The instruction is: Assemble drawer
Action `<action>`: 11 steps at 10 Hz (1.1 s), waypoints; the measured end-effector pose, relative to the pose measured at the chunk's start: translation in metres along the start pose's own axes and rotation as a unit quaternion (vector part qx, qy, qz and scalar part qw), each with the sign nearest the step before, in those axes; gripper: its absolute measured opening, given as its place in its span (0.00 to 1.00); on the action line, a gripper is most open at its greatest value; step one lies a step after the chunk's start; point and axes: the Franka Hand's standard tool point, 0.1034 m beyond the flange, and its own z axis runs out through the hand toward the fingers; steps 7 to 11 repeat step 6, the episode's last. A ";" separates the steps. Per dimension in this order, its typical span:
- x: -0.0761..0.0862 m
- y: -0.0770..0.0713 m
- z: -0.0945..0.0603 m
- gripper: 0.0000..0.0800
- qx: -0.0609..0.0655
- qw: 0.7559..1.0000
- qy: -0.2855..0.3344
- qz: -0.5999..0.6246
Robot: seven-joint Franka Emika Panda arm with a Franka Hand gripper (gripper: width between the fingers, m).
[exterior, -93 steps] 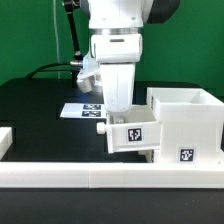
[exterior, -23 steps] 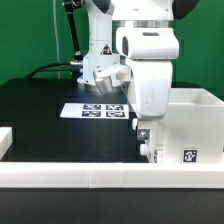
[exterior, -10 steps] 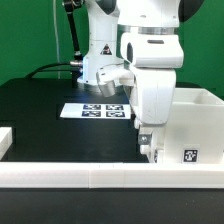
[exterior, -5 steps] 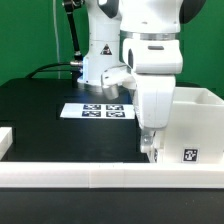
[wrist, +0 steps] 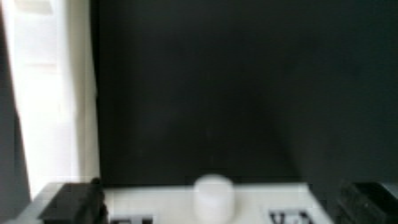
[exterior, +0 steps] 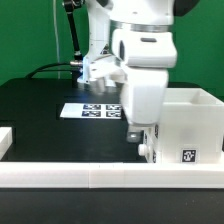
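On the black counter [exterior: 40, 110] the marker board [exterior: 97, 110] lies untouched. The pincer [exterior: 137, 133], fingers spread wide and holding nothing, has drifted toward the exterior view's left, off the drawer housing [exterior: 188, 125] against the white rail [exterior: 110, 178]; the tray looks seated.

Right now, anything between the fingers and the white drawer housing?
Nothing visible. In the exterior view the gripper hangs right at the near-left edge of the white plastic cube-like drawer housing; only black table lies beside it.
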 end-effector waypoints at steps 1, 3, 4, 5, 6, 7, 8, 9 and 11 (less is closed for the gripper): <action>-0.015 -0.001 0.000 0.81 0.001 1.000 -0.004 -0.003; -0.032 0.000 -0.006 0.81 -0.008 1.000 -0.008 0.000; -0.029 -0.001 -0.004 0.81 -0.007 1.000 -0.007 -0.002; -0.028 -0.001 -0.003 0.81 -0.006 1.000 -0.007 -0.003; -0.028 -0.001 -0.003 0.81 -0.006 1.000 -0.007 -0.002; -0.028 -0.001 -0.003 0.81 -0.006 1.000 -0.007 -0.002; -0.028 -0.001 -0.003 0.81 -0.006 1.000 -0.007 -0.002; -0.028 -0.001 -0.003 0.81 -0.006 1.000 -0.007 -0.002; -0.028 -0.001 -0.003 0.81 -0.006 1.000 -0.007 -0.002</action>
